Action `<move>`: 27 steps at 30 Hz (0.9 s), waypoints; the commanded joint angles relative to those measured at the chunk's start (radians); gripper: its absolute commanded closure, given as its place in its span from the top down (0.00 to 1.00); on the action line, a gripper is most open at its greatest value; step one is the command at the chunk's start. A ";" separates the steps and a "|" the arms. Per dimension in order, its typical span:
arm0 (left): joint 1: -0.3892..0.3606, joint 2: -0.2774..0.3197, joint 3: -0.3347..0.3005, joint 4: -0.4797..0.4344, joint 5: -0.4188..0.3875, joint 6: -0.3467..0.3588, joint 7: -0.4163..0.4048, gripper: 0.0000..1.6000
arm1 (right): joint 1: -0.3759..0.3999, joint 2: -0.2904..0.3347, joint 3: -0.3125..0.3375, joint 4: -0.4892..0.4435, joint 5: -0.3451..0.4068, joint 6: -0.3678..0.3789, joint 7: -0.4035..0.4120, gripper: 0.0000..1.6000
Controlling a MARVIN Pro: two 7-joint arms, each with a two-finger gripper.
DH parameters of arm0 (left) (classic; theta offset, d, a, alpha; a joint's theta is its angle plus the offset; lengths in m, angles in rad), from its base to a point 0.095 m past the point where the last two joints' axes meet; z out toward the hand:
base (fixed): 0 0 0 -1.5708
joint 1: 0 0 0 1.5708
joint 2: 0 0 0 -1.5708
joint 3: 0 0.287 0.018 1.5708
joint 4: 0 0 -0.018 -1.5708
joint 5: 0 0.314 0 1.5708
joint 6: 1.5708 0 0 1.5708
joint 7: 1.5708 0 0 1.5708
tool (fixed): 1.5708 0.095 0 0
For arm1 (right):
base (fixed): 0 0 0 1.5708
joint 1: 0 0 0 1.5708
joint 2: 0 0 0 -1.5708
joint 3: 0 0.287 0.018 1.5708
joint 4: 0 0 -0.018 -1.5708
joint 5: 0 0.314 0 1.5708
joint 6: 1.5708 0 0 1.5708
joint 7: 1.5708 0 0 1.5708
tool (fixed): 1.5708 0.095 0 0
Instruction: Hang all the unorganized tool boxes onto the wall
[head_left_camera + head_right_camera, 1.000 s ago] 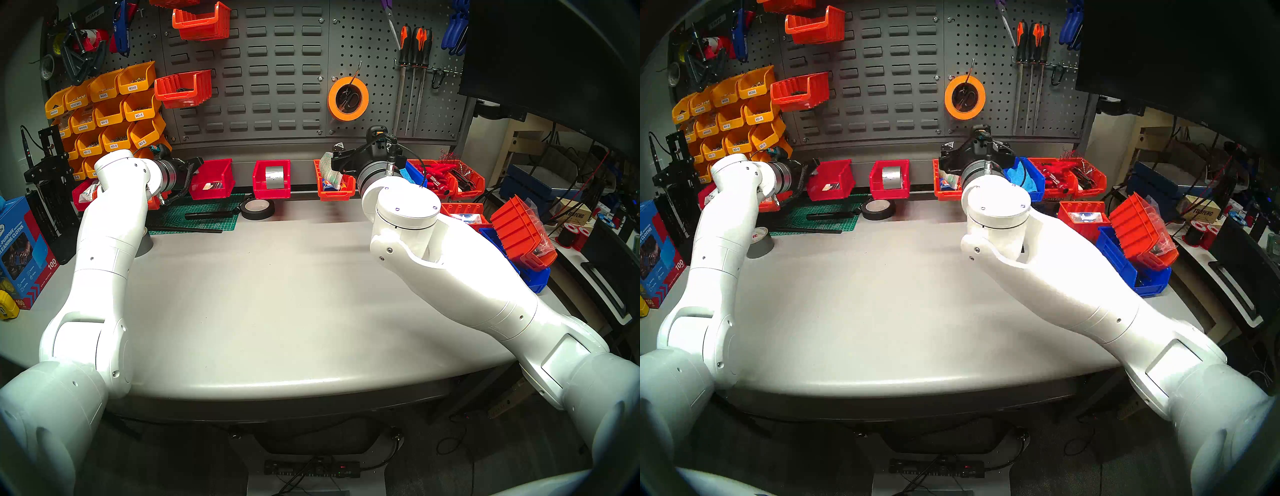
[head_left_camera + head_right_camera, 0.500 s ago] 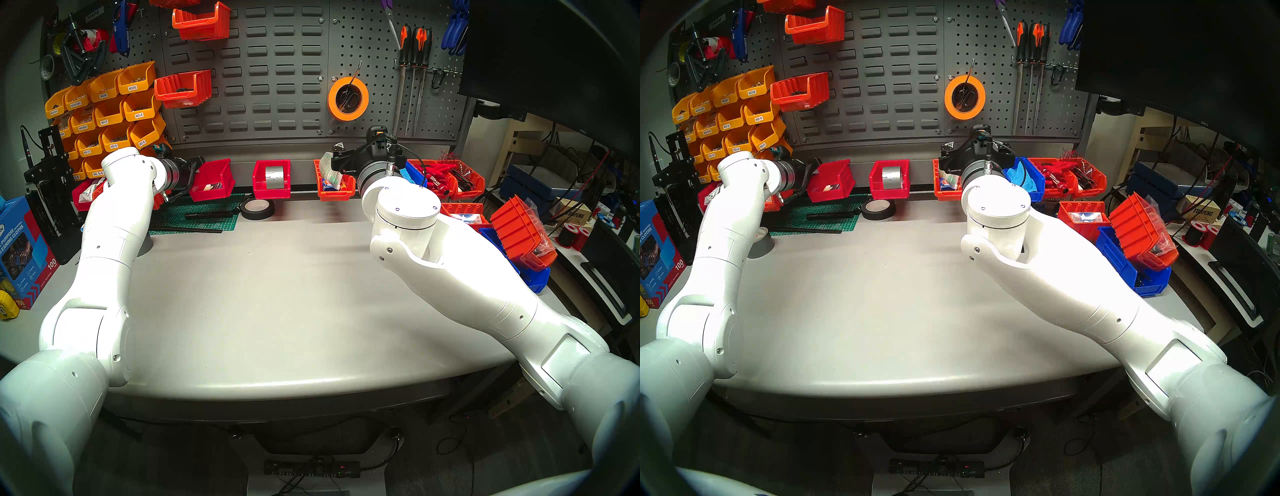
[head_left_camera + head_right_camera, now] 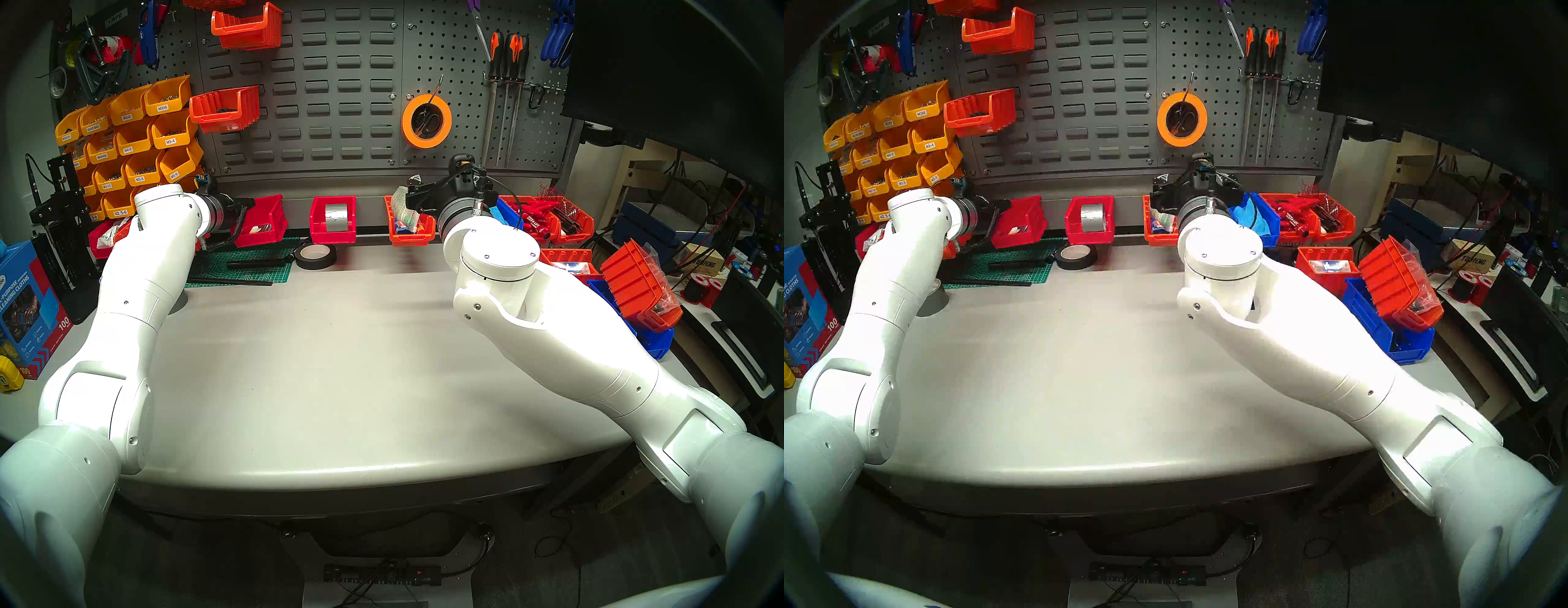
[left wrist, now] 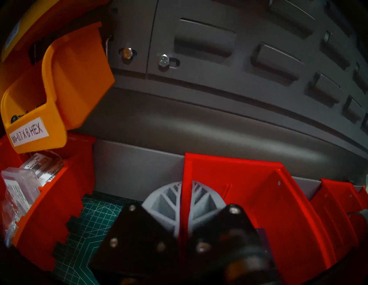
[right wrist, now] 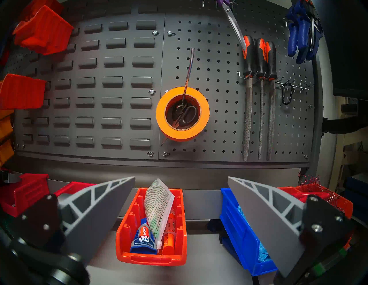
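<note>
1. The wall [image 3: 331, 106], a dark grey panel of louvre slots, stands at the back of the desk [image 3: 339, 361]; two orange bins already hang at its upper left, and the slot rows to their right are bare, so aim the next bin there

2. The red bin [image 3: 259, 220] with small cards sits on the desk against the rail below the wall; its left side wall is the part in hand

3. The orange ribbed bin [image 5: 152, 228], with its packet and glue tubes, rests further right on the desk, untouched

4. The left pincer [image 4: 184, 209] is clamped tight on the red bin's side wall, one finger inside and one outside; lift straight up, I judge, before tipping the bin's back toward the slots, so the cards stay in

5. The right pincer [image 5: 181, 215] is spread wide and empty, hovering in front of the orange ribbed bin; best kept clear while the left arm rises
</note>
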 commanded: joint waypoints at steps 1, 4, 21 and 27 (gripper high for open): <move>-0.007 0.038 0.032 0.009 0.050 -0.065 -0.022 0.00 | 0.015 -0.002 0.004 -0.008 -0.006 0.002 0.001 1.00; -0.002 0.045 0.043 0.003 0.062 -0.081 -0.031 0.00 | 0.015 -0.002 0.004 -0.008 -0.006 0.002 0.001 1.00; -0.013 0.110 0.058 -0.053 0.112 -0.147 -0.088 0.00 | 0.014 -0.002 0.004 -0.008 -0.005 0.001 0.001 1.00; -0.007 0.118 0.050 -0.090 0.111 -0.144 -0.109 0.00 | 0.014 -0.002 0.004 -0.008 -0.005 0.001 0.001 1.00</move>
